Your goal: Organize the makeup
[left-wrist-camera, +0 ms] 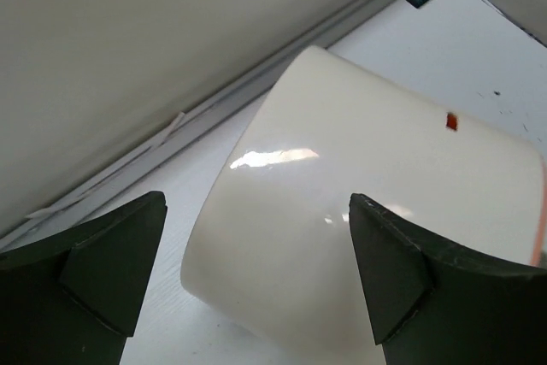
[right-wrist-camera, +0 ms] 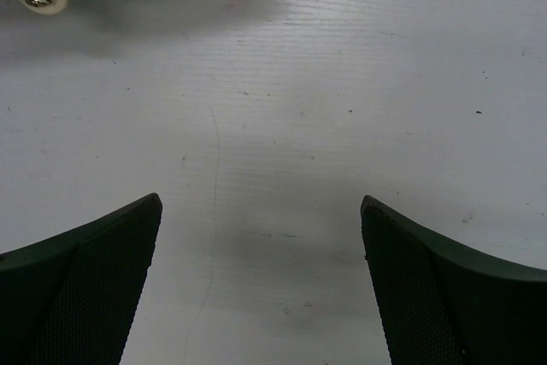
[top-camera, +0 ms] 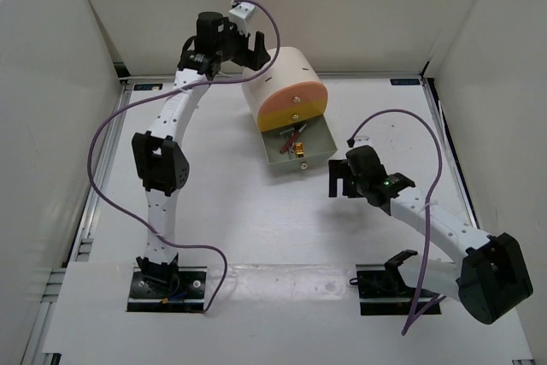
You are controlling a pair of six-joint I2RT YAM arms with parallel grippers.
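Left arm (top-camera: 167,126) stretched far forward, left gripper (top-camera: 252,50) spread wide. Right arm (top-camera: 436,220) folded low, right gripper (top-camera: 336,179) parted too.

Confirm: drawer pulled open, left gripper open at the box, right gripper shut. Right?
No: the right gripper is open, fingers spread over the table, as the right wrist view shows. The drawer is pulled open and the left gripper is open at the box.

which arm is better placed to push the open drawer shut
Likely right: the right gripper, open, sits just by the open drawer's front corner. The left gripper is behind the box, better for bracing it.
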